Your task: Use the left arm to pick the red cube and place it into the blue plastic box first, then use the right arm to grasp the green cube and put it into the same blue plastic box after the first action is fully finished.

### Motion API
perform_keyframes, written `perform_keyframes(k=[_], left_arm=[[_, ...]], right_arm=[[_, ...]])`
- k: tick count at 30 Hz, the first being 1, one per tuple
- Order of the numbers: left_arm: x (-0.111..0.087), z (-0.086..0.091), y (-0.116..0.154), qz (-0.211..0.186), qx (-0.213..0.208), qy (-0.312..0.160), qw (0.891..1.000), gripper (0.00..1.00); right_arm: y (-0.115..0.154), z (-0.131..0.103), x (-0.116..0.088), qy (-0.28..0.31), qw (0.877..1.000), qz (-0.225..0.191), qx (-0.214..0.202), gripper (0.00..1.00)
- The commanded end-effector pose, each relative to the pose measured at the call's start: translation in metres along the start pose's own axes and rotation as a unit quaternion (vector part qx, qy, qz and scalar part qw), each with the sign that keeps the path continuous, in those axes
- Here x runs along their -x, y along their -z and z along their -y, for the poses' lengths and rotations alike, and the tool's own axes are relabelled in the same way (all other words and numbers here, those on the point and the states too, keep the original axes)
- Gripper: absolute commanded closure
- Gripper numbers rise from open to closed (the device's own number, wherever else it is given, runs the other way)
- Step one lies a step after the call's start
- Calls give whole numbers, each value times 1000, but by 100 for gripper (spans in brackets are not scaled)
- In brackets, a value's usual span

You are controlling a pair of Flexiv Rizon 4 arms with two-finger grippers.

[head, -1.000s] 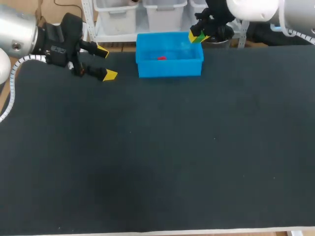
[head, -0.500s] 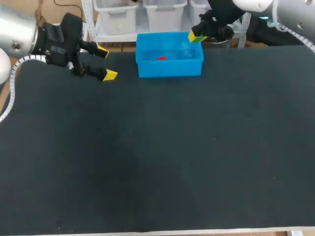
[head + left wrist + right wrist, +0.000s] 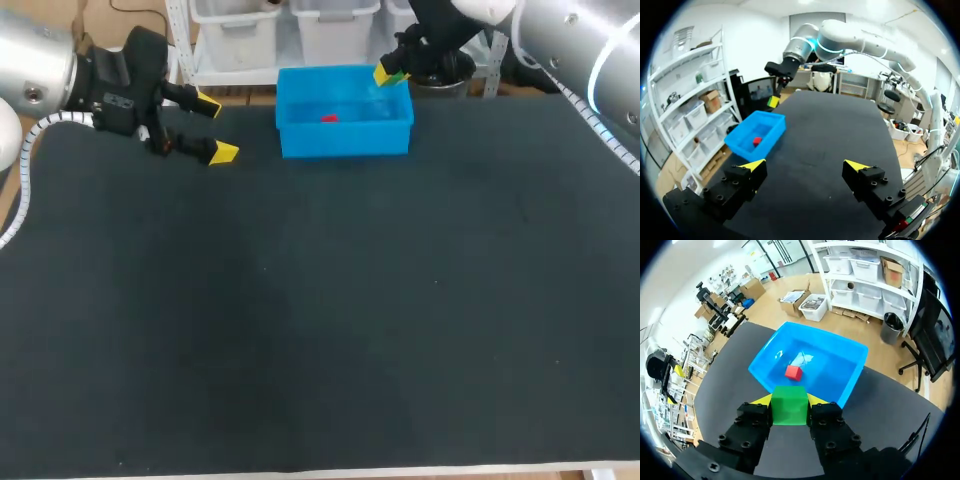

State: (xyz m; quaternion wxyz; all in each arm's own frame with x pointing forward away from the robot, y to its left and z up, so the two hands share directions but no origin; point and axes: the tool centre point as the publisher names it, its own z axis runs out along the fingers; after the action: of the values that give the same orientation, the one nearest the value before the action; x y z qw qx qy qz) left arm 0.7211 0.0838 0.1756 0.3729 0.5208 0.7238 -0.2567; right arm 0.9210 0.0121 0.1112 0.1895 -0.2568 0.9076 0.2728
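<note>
Clerk: Moved since the last count?

Checker: Entry one, right arm (image 3: 565, 35). Its jaws have shifted a little to the left along the far edge. They now hang over the far right corner of the blue plastic box (image 3: 345, 140). Left arm (image 3: 40, 65) and red cube (image 3: 328, 118) are unchanged in place.

Clerk: Right jaws, condition?

Checker: Closed on the green cube (image 3: 789, 405), one yellow-tipped finger against each side face. The right wrist view shows the cube held in the air above the box's rim, not yet inside.

Clerk: Left jaws?

Checker: Spread wide, nothing between them. They are held above the surface (image 3: 320, 320) near the box's left side, not touching it, with the yellow tips (image 3: 224, 153) pointing toward the box.

Clerk: Red cube, location?

Checker: One, lying on the box floor near the middle, apart from every wall.

Clerk: Labels or writing?

Checker: Pale lettering on the black body behind the left jaws, too small to make out.

Clerk: Surface?

Checker: One dark matte covering across the whole top, with a pale strip along the near edge. The box stands at the far edge, about the middle of the width.
</note>
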Motion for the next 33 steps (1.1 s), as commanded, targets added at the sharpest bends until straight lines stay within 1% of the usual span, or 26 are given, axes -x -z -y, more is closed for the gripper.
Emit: perform_keyframes(k=[1,16,24,26,27,28,29,30,33], left_arm=[[-1,-1,0,2,-1,-2,1000,0],[-1,-1,0,2,-1,-2,1000,0],[-1,-1,0,2,-1,-2,1000,0],[-1,-1,0,2,-1,-2,1000,0],[-1,-1,0,2,-1,-2,1000,0],[-1,-1,0,2,-1,-2,1000,0],[-1,-1,0,2,-1,-2,1000,0],[-1,-1,0,2,-1,-2,1000,0],[-1,-1,0,2,-1,-2,1000,0]], right_arm=[[-12,14,23,1,997,-65,34,100],[-38,32,41,8,996,-86,15,100],[-42,43,46,1,996,-89,3,100],[-41,43,47,-2,996,-89,-3,49],[-41,43,47,-2,996,-89,-3,22],[-40,43,47,-2,996,-88,-3,16],[-40,44,47,-3,996,-87,-5,5],[-38,43,47,-3,996,-87,-6,0],[-35,43,47,-3,996,-85,-8,0]])
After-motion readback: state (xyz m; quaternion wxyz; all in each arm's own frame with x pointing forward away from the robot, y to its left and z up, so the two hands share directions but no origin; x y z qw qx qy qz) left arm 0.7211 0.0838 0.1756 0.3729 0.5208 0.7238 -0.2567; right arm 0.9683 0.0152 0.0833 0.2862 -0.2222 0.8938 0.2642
